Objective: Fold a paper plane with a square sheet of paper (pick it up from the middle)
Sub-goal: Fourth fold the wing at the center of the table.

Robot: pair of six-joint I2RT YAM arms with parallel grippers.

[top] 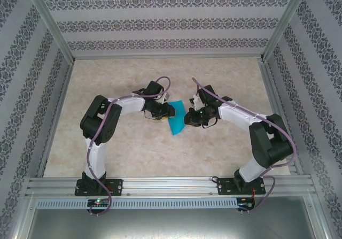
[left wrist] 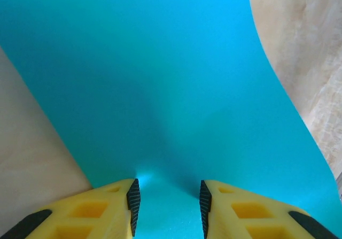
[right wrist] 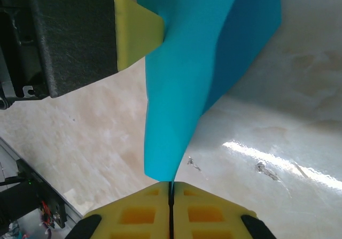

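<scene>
The square sheet of paper [top: 176,122] is turquoise and hangs tilted above the table between both arms. My left gripper [top: 166,112] is partly open over it near its middle. In the left wrist view the sheet [left wrist: 160,73] passes beneath the jaws of that gripper [left wrist: 168,190], which stand partly apart. My right gripper [right wrist: 171,184] is shut tight on the lower corner of the sheet [right wrist: 179,89]. One yellow finger [right wrist: 138,29] of the left gripper presses the sheet's upper part in the right wrist view.
The beige marbled table [top: 133,148] lies under the sheet. Patterned walls and a metal frame [top: 160,57] close it in on three sides. Both arm bases sit on the rail [top: 171,185] at the near edge.
</scene>
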